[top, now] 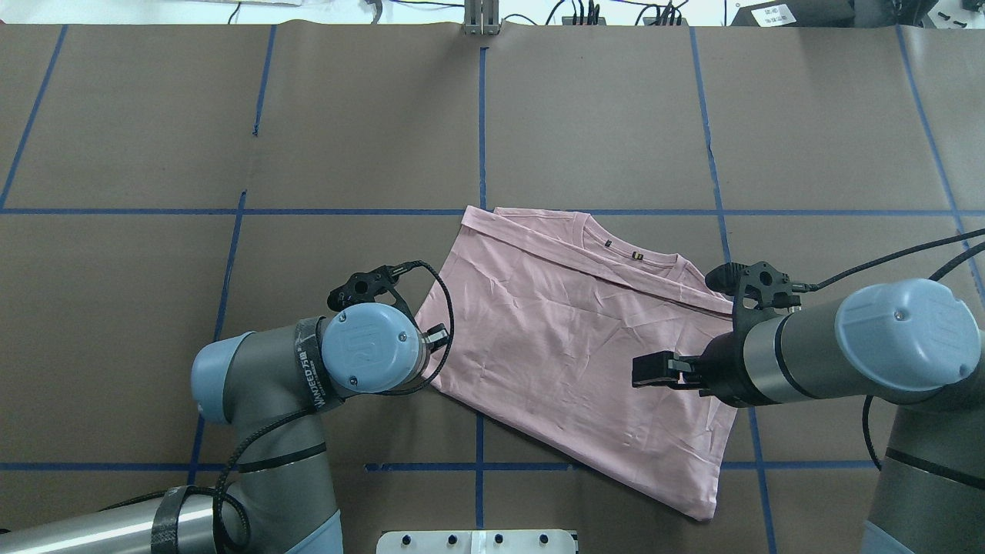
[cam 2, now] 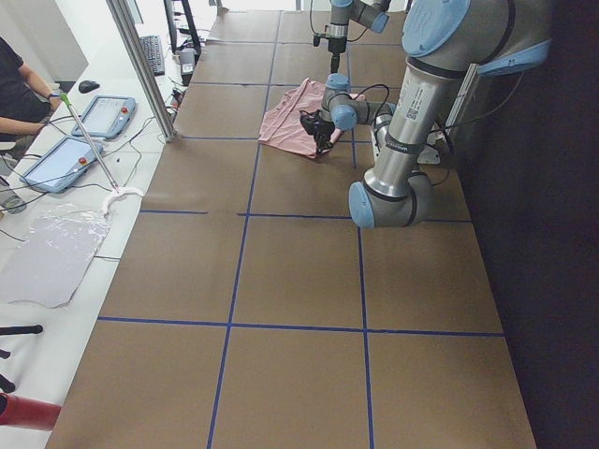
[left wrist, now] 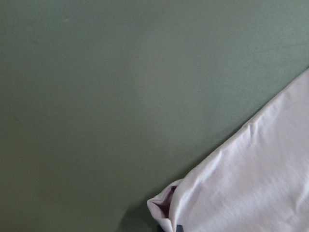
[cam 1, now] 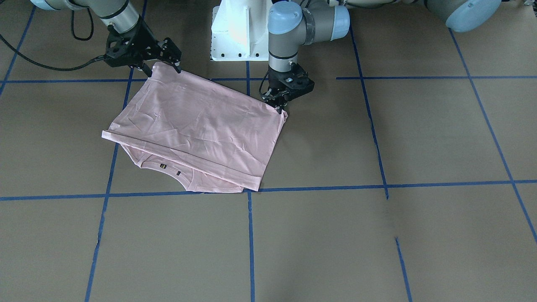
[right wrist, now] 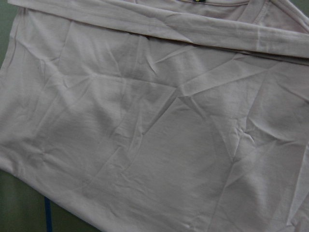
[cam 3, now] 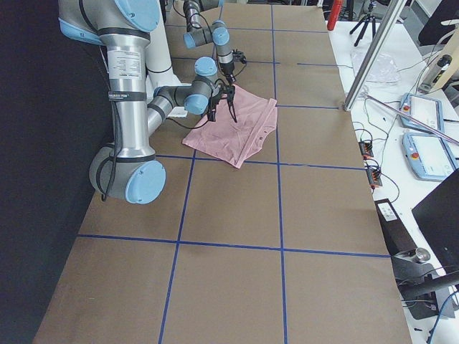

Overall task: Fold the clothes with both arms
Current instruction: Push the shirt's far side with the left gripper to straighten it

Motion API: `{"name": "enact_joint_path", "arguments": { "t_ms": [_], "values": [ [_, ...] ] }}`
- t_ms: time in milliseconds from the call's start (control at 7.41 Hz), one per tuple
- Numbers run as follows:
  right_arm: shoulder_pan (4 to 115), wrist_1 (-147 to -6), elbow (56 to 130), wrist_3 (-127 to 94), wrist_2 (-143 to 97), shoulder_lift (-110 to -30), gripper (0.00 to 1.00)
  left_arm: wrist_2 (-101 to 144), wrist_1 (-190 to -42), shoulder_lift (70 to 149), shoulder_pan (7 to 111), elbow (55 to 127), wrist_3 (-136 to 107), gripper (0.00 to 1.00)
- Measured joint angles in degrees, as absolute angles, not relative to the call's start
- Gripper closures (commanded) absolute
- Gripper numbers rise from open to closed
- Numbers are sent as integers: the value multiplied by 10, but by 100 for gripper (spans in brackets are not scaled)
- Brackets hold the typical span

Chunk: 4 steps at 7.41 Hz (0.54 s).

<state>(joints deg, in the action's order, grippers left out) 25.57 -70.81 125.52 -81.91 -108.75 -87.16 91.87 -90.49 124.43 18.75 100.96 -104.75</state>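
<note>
Nearest the front cam: bare brown table cover w/ blue tape lines.

Beyond it, toward the robot, the T-shirt lies flat on the cover, folded double, plain pink side up, askew to the tape grid; the top layer's hemmed edge stops just short of the neckline, which peeks out on the side away from the robot w/ two small dark labels; cloth creased all over.

Left gripper is down low at the shirt's corner on the robot's left; its fingers point at that corner and look close together, but I can't tell whether they're apart or nipping cloth; left wrist cam shows the corner curled up a bit, the rest plain cover.

Right gripper shows in the front view at the shirt's other robot-side corner; fingers spread wide apart, nothing between them; right wrist cam looks down on the creased top layer from some way up, so it's above the cloth, not touching.

White pedestal stands at the table's robot edge; in the side view from the robot's left two tablets lie beside the table.
</note>
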Motion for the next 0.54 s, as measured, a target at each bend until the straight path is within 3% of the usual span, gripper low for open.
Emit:
{"name": "enact_joint_path", "arguments": {
  "t_ms": [540],
  "values": [
    [256, -708, 1254, -819, -1087, -872, 0, 917, -908, 1243, 234, 1000, -997, 100]
  ]
}}
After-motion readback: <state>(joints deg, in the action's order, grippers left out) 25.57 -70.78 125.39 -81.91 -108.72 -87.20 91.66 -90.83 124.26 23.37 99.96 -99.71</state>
